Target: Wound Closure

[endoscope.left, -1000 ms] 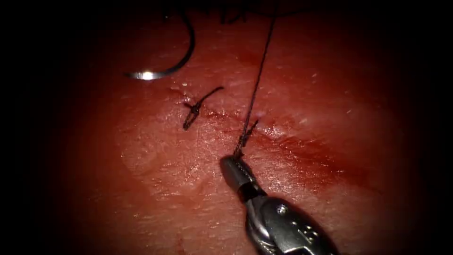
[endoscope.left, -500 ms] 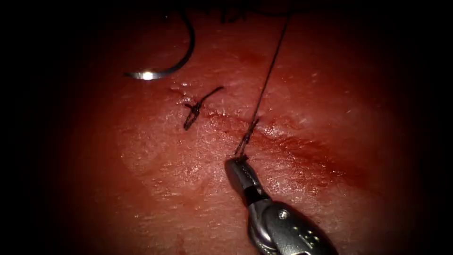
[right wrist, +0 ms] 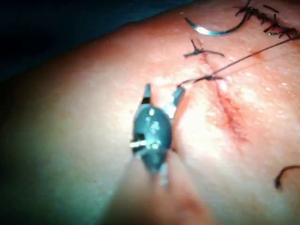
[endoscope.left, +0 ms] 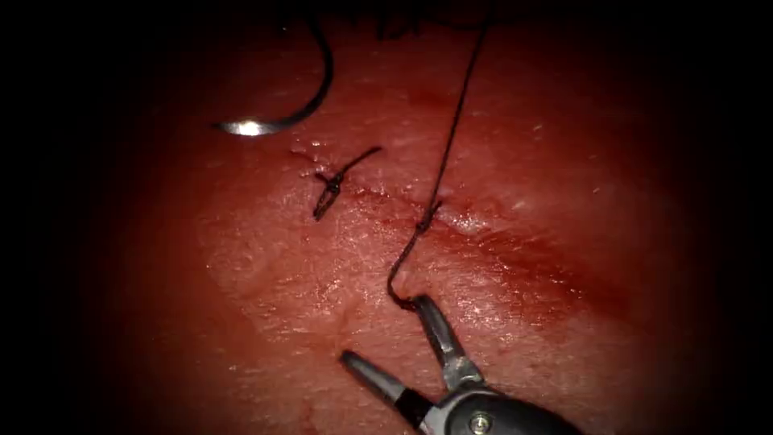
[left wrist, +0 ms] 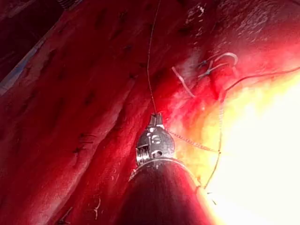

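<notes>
The curved needle (endoscope.left: 298,113) lies free on the tissue (endoscope.left: 241,266), left of the cut (endoscope.left: 499,242), held by neither tool. A knot (endoscope.left: 427,216) sits on the cut, and a long thread (endoscope.left: 455,113) runs up from it out of view. Its short end curls down to the upper jaw of my right tool (endoscope.left: 382,327), whose jaws stand wide open with nothing between them. The right wrist view gives the same open right tool (right wrist: 163,89) and the needle (right wrist: 211,32). My left tool (left wrist: 156,117) is shut on the thread (left wrist: 149,61).
A finished stitch with cut ends (endoscope.left: 332,187) sits left of the knot. A row of older stitches (endoscope.left: 394,28) runs along the top edge. Red fluid (endoscope.left: 547,282) lies along the cut. A loose thread piece (right wrist: 286,176) rests on the tissue.
My right tool's jaws have opened and let go of the thread's short end, and the tool has drawn back downward. The short end now hangs slack in a curl.
</notes>
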